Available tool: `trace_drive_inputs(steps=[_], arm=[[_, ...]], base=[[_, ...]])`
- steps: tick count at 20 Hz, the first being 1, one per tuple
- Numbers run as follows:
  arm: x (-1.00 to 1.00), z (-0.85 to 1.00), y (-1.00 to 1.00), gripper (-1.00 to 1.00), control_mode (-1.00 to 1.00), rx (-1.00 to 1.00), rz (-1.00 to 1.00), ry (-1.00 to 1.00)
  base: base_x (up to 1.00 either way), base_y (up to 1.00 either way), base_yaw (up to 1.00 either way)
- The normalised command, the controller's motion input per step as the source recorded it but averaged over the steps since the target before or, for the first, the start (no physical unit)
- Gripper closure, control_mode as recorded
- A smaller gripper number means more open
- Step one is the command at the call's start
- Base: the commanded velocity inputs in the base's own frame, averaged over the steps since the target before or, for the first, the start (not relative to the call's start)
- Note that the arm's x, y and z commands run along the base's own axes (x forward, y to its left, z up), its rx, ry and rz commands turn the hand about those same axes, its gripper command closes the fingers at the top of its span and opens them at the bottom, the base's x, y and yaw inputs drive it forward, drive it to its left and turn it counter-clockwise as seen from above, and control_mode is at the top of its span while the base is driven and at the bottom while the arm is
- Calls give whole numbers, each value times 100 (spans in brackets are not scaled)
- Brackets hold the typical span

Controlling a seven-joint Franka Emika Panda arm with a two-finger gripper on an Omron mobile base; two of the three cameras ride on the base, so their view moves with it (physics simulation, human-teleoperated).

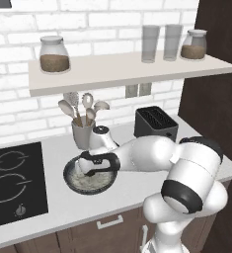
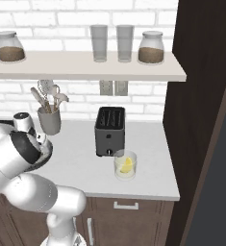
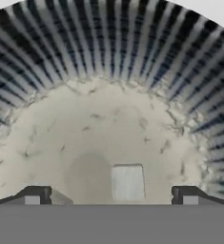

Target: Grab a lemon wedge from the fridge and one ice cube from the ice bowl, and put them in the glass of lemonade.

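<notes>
Pale and speckled inside, dark-rimmed outside, the ice bowl (image 1: 89,179) sits on the worktop (image 1: 58,207) toward the left, between the hob and the toaster (image 1: 155,122). The pincer (image 1: 83,167) is down in it, jaws standing wide apart and gripping nothing. In the hand view one pale ice cube (image 3: 127,182) lies on the bowl floor between the two fingertips (image 3: 36,195) — right of centre, not yet touched as far as I can tell.

Further right, the glass of lemonade (image 2: 125,165) stands in front of the toaster with a lemon wedge (image 2: 128,165) already in it. So the lemon half looks done; what remains, I judge, is closing on the cube, lifting it and carrying it across to the glass.
</notes>
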Motion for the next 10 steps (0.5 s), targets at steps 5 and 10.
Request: trace_drive_inputs(steps=[5, 10], arm=[[8, -33, 2, -100, -100, 0, 0, 0], [1, -25, 0, -100, -100, 0, 0, 0]], base=[[0, 0, 0], [0, 0, 0]])
